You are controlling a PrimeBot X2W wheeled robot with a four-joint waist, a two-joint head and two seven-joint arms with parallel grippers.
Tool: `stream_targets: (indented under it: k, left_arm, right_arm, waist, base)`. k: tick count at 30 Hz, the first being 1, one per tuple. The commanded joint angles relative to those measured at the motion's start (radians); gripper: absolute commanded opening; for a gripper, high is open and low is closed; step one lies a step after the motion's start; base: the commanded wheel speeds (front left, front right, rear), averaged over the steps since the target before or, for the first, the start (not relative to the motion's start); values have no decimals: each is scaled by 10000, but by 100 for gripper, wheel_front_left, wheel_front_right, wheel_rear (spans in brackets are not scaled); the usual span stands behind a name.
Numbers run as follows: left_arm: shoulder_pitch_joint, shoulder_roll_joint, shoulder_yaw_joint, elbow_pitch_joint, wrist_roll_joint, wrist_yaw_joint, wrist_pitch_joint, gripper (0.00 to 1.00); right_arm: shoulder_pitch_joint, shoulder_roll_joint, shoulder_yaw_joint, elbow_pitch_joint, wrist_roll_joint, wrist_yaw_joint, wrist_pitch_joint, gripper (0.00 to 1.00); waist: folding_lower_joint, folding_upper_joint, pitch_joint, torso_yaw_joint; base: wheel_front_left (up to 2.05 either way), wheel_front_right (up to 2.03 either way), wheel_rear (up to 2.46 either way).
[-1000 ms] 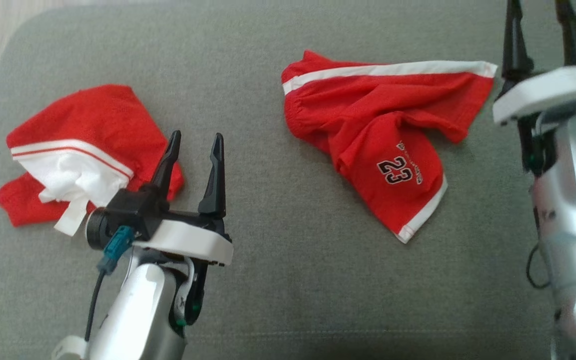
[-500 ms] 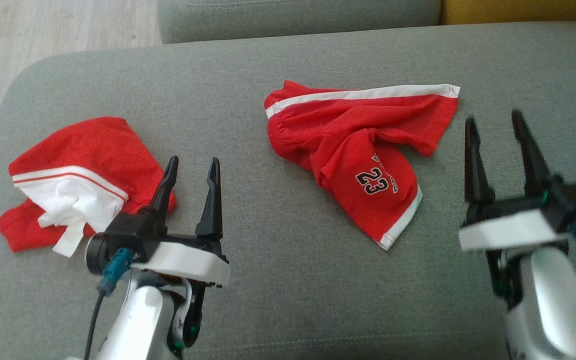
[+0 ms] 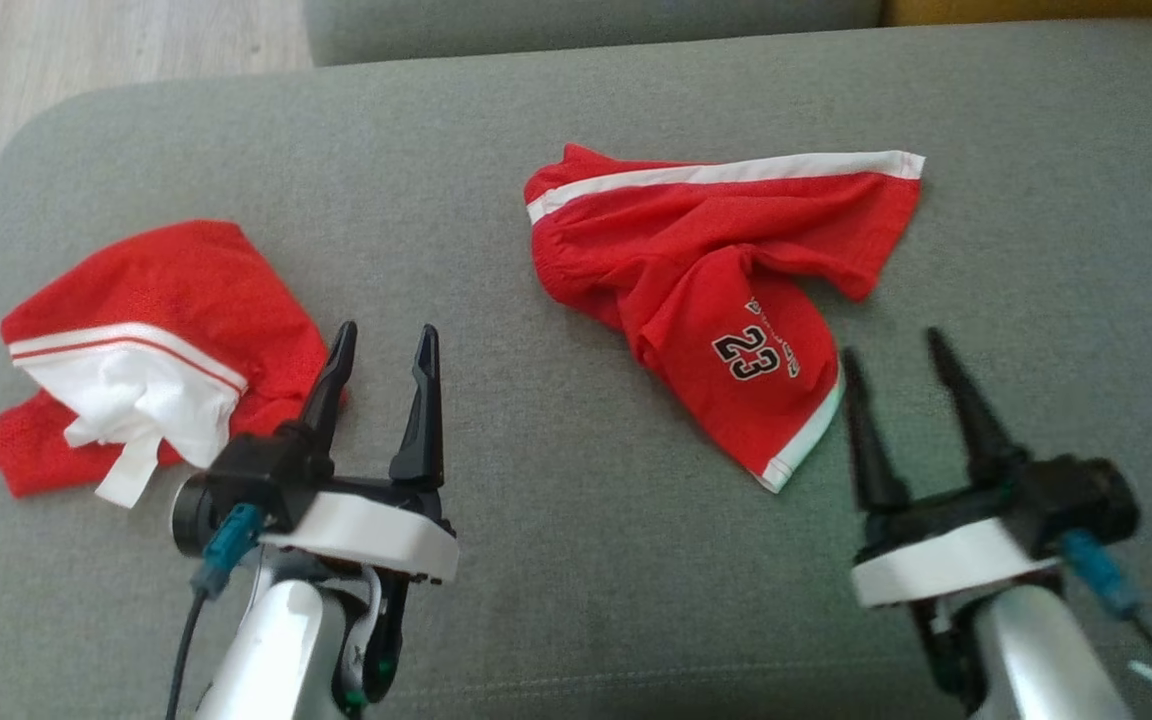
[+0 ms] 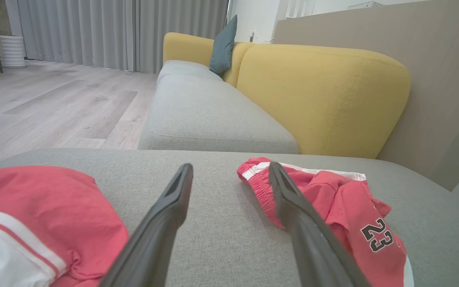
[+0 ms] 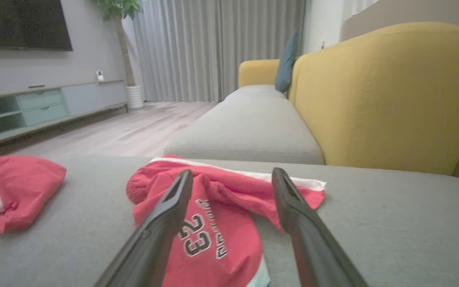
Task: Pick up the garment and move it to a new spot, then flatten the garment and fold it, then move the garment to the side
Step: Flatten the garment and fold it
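Observation:
Red shorts (image 3: pixel 706 250) with a white waistband stripe and a "23" print lie crumpled on the grey cushion (image 3: pixel 576 560), right of centre. A second red and white garment (image 3: pixel 166 300) lies bunched at the left. My left gripper (image 3: pixel 386 330) hovers open beside that left garment's right edge, holding nothing. My right gripper (image 3: pixel 891 345) stands open just right of the shorts' lower hem, also holding nothing. In the left wrist view the open gripper (image 4: pixel 229 167) points between the two garments. In the right wrist view the open gripper (image 5: pixel 231 172) frames the shorts (image 5: pixel 229 191).
Wooden floor (image 3: pixel 86 50) lies beyond the cushion's rounded left corner. Another grey seat cushion (image 4: pixel 209 115) continues ahead, with a yellow backrest (image 4: pixel 325 99) along the right side. A TV cabinet (image 5: pixel 34 107) stands across the room.
The head camera has tilted, shifting the whole picture. My right arm swung from the upper right edge down to the lower right beside the shorts' hem. The left gripper and both garments stayed put.

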Motion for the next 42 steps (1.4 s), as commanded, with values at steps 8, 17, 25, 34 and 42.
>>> stream_targets:
  k: [8,17,25,34,42]
  left_arm:
    - [-670,55,109,-298,-7,-45,-122,100]
    - [-948,55,22,-199,-81,-67,-122,100]
    - [-1030,54,15,-190,-115,-53,-122,100]
    - [-1002,54,-6,-76,-128,-20,-122,100]
    - [-813,54,-37,-48,-210,49,-122,100]
  right_arm:
    - [-732,2,1547,1312,-670,65,222,100]
    - [-1736,2,1397,3494,-1501,65,411,100]
    - [-2258,2,573,4717,-1970,65,307,0]
    - [-2563,3,1458,4627,-958,65,40,0]
    - [-3206,3,3203,2981,647,65,-25,0]
  waist:
    - [0,0,598,613]
    - [0,0,1147,1338]
    - [0,0,1310,1563]
    - [0,0,987,1426]
    - [0,0,409,1266]
  base:
    - [0,0,0]
    - [0,0,0]
    - [0,0,0]
    - [0,0,0]
    - [0,0,0]
